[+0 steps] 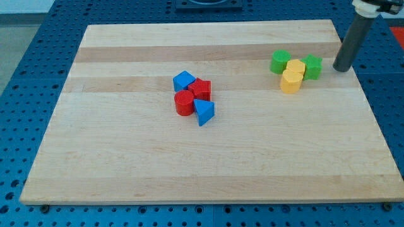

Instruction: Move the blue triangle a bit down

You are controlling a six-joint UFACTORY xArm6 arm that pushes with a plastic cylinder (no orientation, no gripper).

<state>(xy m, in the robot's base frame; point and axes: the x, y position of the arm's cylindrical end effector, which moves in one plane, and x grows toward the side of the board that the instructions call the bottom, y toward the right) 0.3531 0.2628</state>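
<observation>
The blue triangle point(204, 112) lies near the board's middle, at the lower right of a tight cluster. It touches a red cylinder point(184, 102) on its left and sits just below a red star-shaped block point(201, 89). A blue cube point(184, 81) is at the cluster's top. My tip point(341, 68) is far to the view's right, near the board's right edge, just right of a green star block point(312, 67).
At the upper right a second cluster holds a green cylinder point(280, 61), a yellow block point(295, 67) and a yellow cylinder point(291, 82). The wooden board point(189, 170) lies on a blue perforated table.
</observation>
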